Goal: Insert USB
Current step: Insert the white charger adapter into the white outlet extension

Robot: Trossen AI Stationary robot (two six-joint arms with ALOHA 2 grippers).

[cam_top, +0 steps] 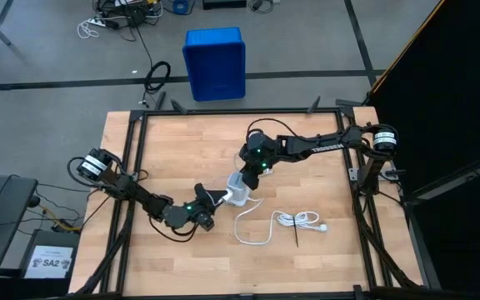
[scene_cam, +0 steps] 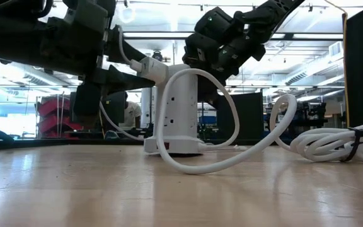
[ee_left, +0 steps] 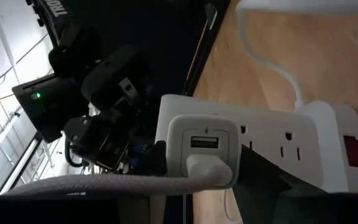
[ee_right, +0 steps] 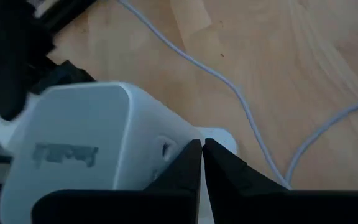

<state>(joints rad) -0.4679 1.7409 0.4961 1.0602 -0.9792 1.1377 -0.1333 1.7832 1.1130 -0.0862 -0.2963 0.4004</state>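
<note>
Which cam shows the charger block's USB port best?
Left wrist view: the charger block faces the lens, its port open above a seated plug. Right wrist view shows only a bit of it; low view a side glimpse; high view hides it among the arms.

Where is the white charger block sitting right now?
In the left wrist view the charger block sits plugged into the white power strip, with the USB plug in its lower port. From above, it lies mid-table between the two grippers.
</note>
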